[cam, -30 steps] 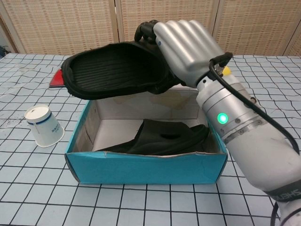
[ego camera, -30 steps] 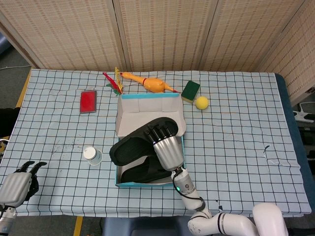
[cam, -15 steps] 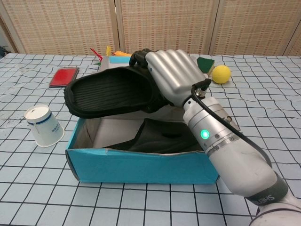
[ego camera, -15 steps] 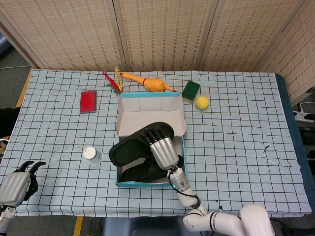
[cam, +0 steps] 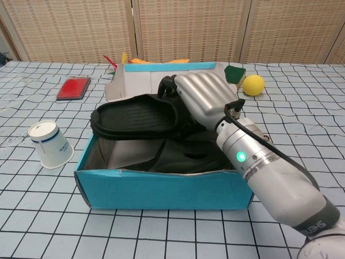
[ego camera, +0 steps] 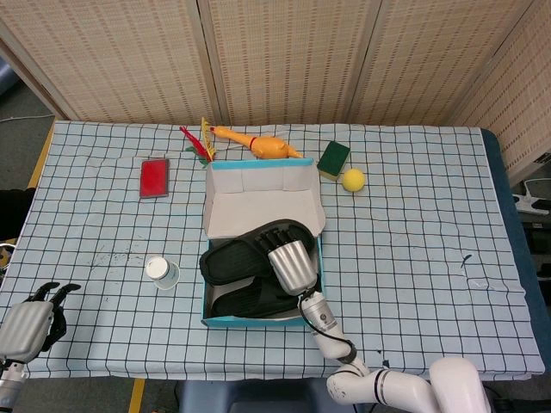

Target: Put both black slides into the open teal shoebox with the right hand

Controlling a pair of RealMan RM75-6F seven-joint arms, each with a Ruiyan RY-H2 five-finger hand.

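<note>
right hand (cam: 202, 100): palm down, fingers curled over the upper black slide (cam: 137, 116), gripping it
upper slide: sole up, level with the teal shoebox (cam: 161, 189) rim
second slide (cam: 188, 159): lying inside box
left hand (ego camera: 30, 323): near table edge, fingers loosely spread, holds nothing

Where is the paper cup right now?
In the head view the paper cup stands on the table left of the teal shoebox, nearer the robot than the red case.
</note>
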